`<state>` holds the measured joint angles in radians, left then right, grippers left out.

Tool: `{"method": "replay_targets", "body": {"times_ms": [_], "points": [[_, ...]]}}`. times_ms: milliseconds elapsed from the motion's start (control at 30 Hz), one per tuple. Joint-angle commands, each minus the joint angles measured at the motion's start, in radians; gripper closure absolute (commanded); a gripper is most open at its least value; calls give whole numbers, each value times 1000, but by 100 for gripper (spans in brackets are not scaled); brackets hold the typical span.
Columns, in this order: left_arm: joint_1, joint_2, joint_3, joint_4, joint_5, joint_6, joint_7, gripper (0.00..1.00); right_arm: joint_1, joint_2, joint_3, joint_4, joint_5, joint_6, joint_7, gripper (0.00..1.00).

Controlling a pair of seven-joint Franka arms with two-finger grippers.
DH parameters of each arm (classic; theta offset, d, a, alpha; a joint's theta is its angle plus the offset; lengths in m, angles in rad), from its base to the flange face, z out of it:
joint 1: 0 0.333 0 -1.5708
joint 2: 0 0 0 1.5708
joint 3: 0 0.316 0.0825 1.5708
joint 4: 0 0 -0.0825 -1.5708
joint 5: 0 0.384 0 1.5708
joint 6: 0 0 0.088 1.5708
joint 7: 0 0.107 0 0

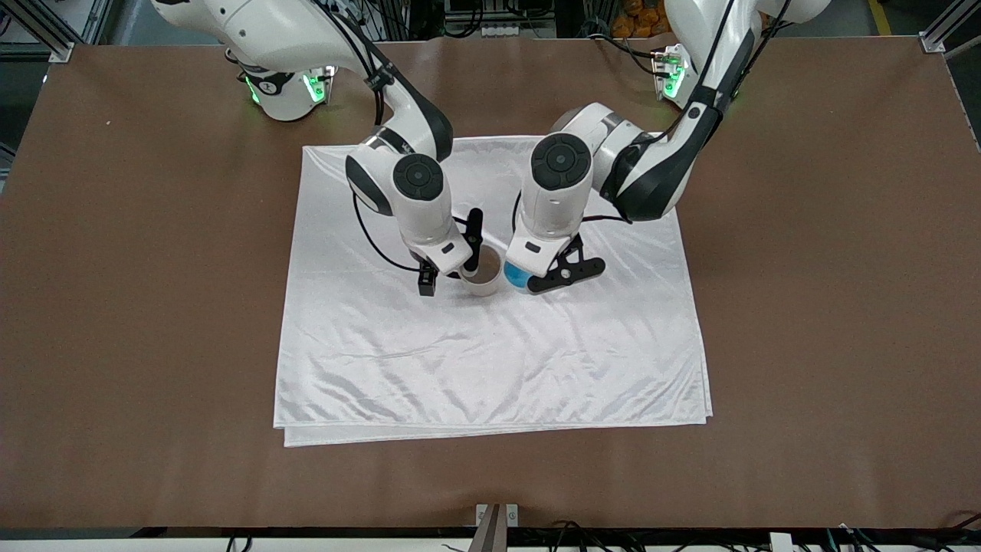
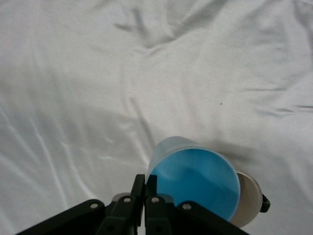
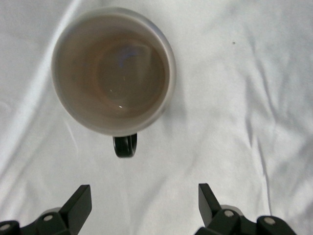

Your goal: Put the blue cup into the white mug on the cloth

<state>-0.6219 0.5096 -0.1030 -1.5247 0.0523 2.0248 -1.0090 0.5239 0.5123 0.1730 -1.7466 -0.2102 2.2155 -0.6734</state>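
The white mug (image 1: 481, 279) stands upright on the cloth (image 1: 490, 360), its beige inside showing (image 3: 112, 68) and its black handle (image 3: 125, 145) pointing toward my right gripper. My right gripper (image 1: 452, 257) hovers beside the mug, open, with nothing between its fingers (image 3: 145, 196). My left gripper (image 2: 145, 183) is shut on the rim of the blue cup (image 2: 195, 181), one finger inside and one outside. The blue cup (image 1: 515, 277) hangs tilted right beside the mug (image 2: 247, 200), toward the left arm's end of the table.
The wrinkled white cloth (image 2: 98, 98) lies on the brown table (image 1: 805, 307) and reaches well past both cups on every side. Both arms lean in close together over the cloth's middle.
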Motion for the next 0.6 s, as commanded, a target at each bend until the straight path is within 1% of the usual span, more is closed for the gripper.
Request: {"method": "replay_targets", "body": {"times_ms": [0, 100, 267, 367, 500, 567], "points": [[-18, 17, 3, 41, 6, -12, -37, 100, -47, -72, 3, -25, -25, -34, -44, 3], [-22, 27, 3, 61, 6, -12, -55, 100, -74, -107, 5, -27, -21, -62, -43, 3], [-50, 49, 3, 78, 6, -11, -94, 100, -125, -167, 6, -40, -12, -68, -43, 3], [-61, 55, 3, 83, 6, -11, -109, 100, -162, -195, 13, -39, -8, -108, -44, 3], [-71, 58, 3, 84, 6, -5, -125, 100, -194, -244, 10, -39, 35, -141, -46, 3], [-78, 63, 3, 86, 6, 0, -135, 100, -219, -264, 10, -39, 40, -160, -46, 3]]}}
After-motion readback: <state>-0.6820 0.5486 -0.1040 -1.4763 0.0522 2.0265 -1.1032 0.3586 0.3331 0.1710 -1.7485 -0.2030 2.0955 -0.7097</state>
